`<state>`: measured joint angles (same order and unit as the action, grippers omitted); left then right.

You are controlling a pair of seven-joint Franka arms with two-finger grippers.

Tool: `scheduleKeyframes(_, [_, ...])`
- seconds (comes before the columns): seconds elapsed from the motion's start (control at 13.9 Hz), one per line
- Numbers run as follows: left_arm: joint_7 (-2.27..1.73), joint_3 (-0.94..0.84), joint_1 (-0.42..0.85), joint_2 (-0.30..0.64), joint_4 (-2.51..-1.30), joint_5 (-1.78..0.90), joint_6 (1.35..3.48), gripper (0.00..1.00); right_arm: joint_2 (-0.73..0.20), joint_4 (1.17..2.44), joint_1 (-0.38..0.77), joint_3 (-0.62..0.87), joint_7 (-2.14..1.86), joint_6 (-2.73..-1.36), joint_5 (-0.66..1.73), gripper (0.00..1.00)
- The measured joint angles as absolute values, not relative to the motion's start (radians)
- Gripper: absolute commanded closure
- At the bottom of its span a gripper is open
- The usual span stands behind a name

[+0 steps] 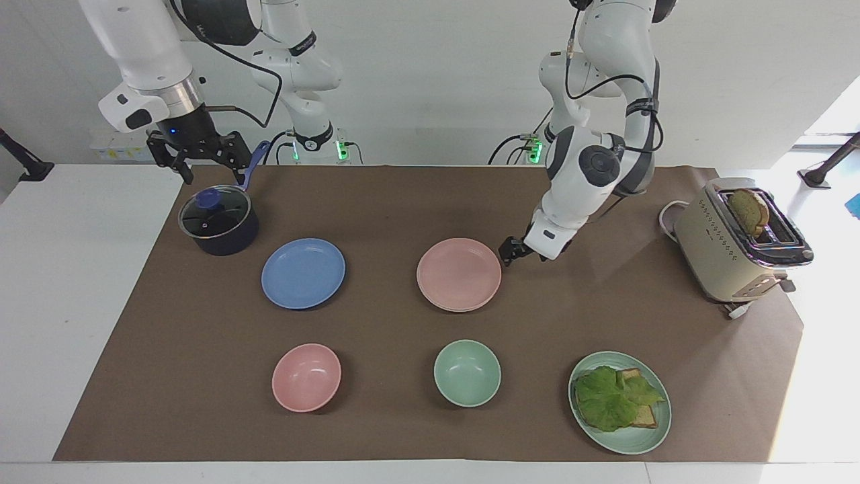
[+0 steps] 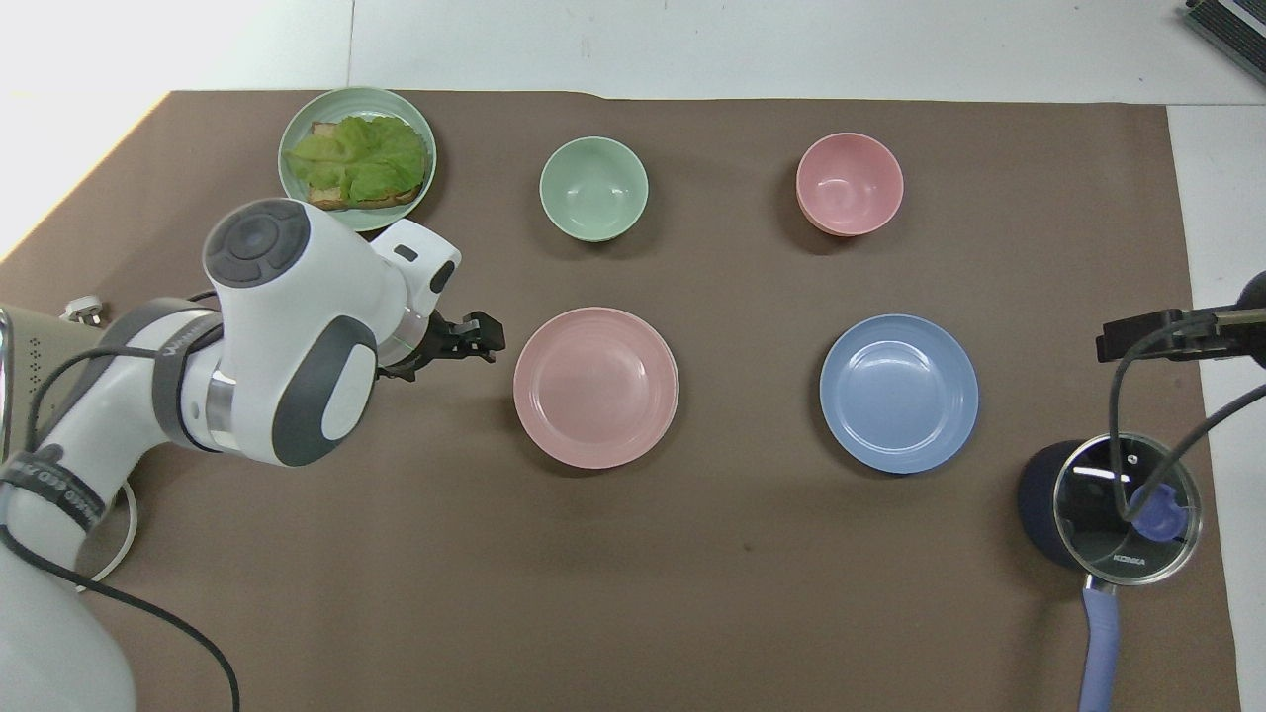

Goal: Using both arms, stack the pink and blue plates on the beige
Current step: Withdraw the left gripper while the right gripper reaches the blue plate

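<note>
Three plates of one size: the pink plate (image 1: 459,273) sits on the beige plate (image 1: 451,309), no beige rim showing; the blue plate (image 1: 303,273) lies alone on the desk (image 1: 376,202), toward the right arm's end. Two bowls, a pink bowl (image 1: 306,376) and a green bowl (image 1: 467,372). One pot (image 2: 1108,506), its lid reading KONKA. The left claw (image 1: 508,253) hangs open and empty just beside the pink plate. The right claw (image 1: 199,156) waits open over the pot
</note>
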<state>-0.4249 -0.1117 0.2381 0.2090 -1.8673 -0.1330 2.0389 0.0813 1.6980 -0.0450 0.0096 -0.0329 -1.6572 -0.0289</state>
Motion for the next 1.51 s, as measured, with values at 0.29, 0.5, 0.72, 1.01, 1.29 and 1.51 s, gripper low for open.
scheduleKeyframes(0.29, [-0.224,-0.104,0.104,0.152,-1.766,-0.078,1.899,0.00,0.066,1.729,-0.045,0.010,-0.030,-1.738,-0.020,0.00])
scheduleKeyframes(0.5, [-0.104,-0.099,0.051,0.078,-1.732,-0.041,1.832,0.00,0.018,1.797,-0.044,0.011,-0.008,-1.849,-0.019,0.00])
scheduleKeyframes(0.72, [-0.027,-0.093,0.033,0.055,-1.636,0.031,1.749,0.00,-0.063,1.831,-0.042,0.012,0.009,-1.913,-0.019,0.00])
scheduleKeyframes(1.01, [0.009,-0.081,0.026,0.053,-1.561,0.036,1.686,0.00,-0.102,1.940,-0.038,0.013,0.010,-2.086,-0.019,0.00])
scheduleKeyframes(1.29, [0.009,-0.087,0.026,0.038,-1.555,0.036,1.678,0.00,-0.121,2.074,-0.029,0.013,0.010,-2.222,-0.019,0.00])
scheduleKeyframes(1.51, [0.010,-0.086,0.026,0.037,-1.555,0.036,1.676,0.00,-0.125,2.151,-0.032,0.012,0.010,-2.321,-0.019,0.02])
